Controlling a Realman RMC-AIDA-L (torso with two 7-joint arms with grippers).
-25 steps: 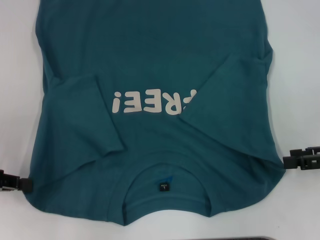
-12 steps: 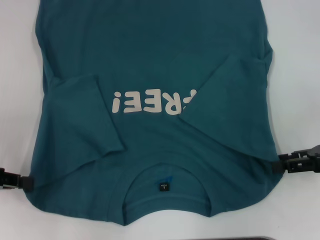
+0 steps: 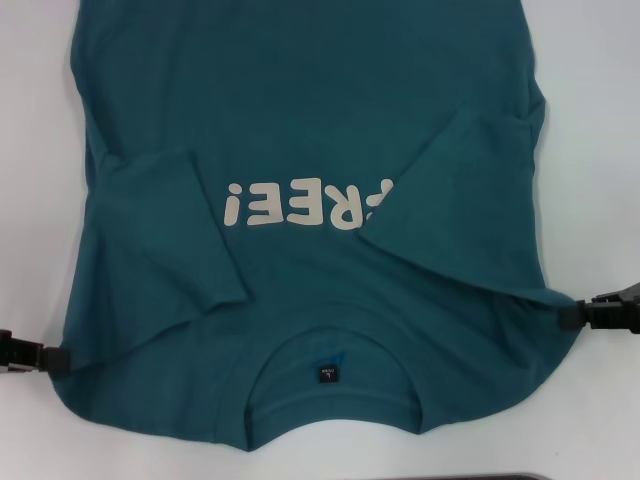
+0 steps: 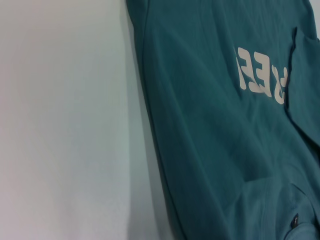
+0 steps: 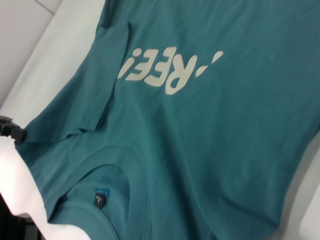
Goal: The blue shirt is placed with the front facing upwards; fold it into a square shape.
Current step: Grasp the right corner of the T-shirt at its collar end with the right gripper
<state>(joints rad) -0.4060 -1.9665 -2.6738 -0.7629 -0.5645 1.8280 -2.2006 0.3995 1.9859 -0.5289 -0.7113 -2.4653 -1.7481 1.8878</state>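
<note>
Lying flat on the smooth white desk (image 3: 600,120), soft teal cotton blue shirt (image 3: 300,120), front up, sleeves folded inward, rounded collar nearest the robot, left hand (image 3: 55,358) at one shoulder edge, right hand (image 3: 572,314) at the other, grips impossible to tell.

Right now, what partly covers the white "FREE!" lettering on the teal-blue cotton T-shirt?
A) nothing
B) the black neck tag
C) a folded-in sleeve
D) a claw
C: on the teal-blue cotton T-shirt, a folded-in sleeve lies over the first letter of the white lettering.
</note>
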